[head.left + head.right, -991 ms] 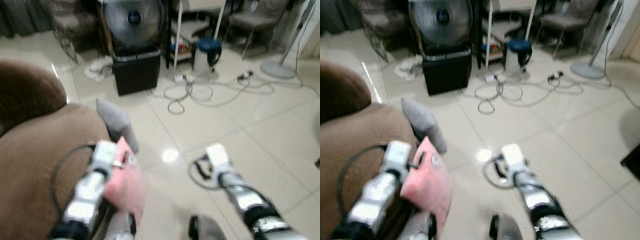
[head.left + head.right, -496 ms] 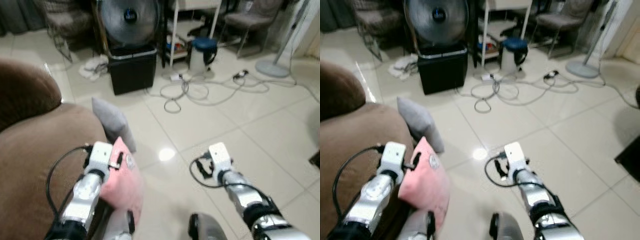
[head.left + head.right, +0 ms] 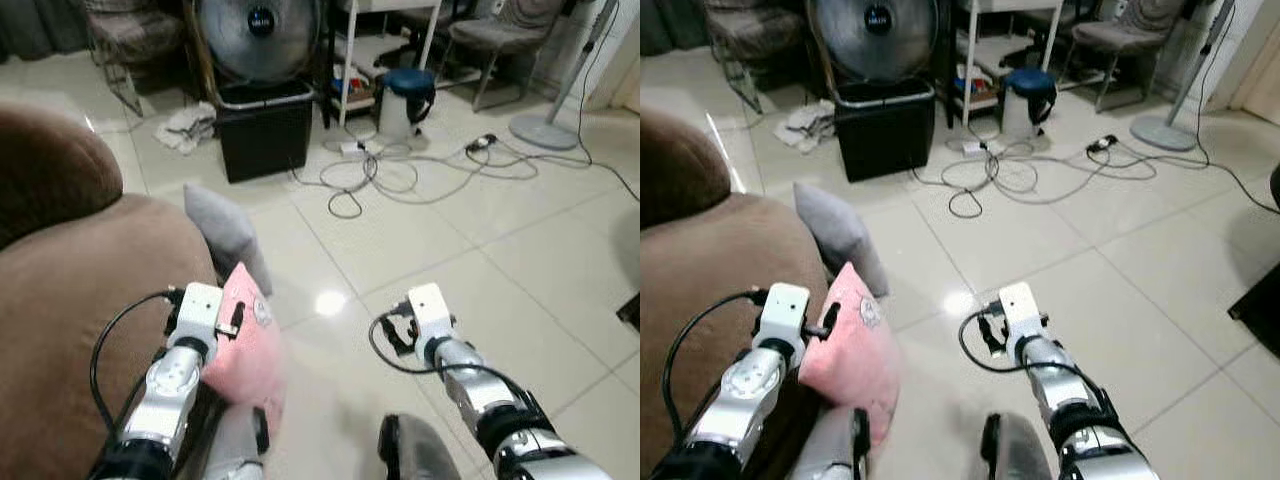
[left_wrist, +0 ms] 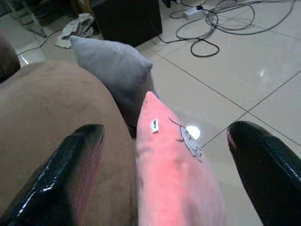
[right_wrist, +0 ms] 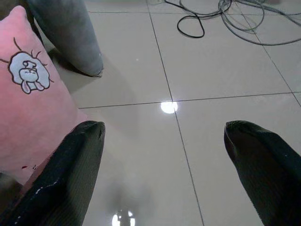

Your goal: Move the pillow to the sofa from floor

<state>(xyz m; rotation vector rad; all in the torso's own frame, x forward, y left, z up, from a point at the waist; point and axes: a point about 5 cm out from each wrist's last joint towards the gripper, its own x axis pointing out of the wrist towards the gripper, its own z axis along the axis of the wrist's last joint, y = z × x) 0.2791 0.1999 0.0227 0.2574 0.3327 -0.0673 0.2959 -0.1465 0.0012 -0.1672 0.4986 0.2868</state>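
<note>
place: home living room, lived-in
seating: brown sofa (image 3: 70, 290), chairs (image 3: 505, 40) at back
floor: glossy cream tiles (image 3: 480, 250), loose cables (image 3: 400, 175), crumpled cloth (image 3: 190, 125)
appliances: big fan (image 3: 260, 35) over black bin (image 3: 265, 130), standing fan base (image 3: 545, 130)
soft stuff: grey cushion (image 3: 228, 235), pink pillow (image 3: 245, 345)

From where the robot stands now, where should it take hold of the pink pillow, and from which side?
Grip the pink pillow at its thin upper edge, coming from above. It stands on edge, leaning against the brown sofa, and that narrow ridge already lies between the open fingers of the left hand. The flat faces look too wide to pinch.
</note>
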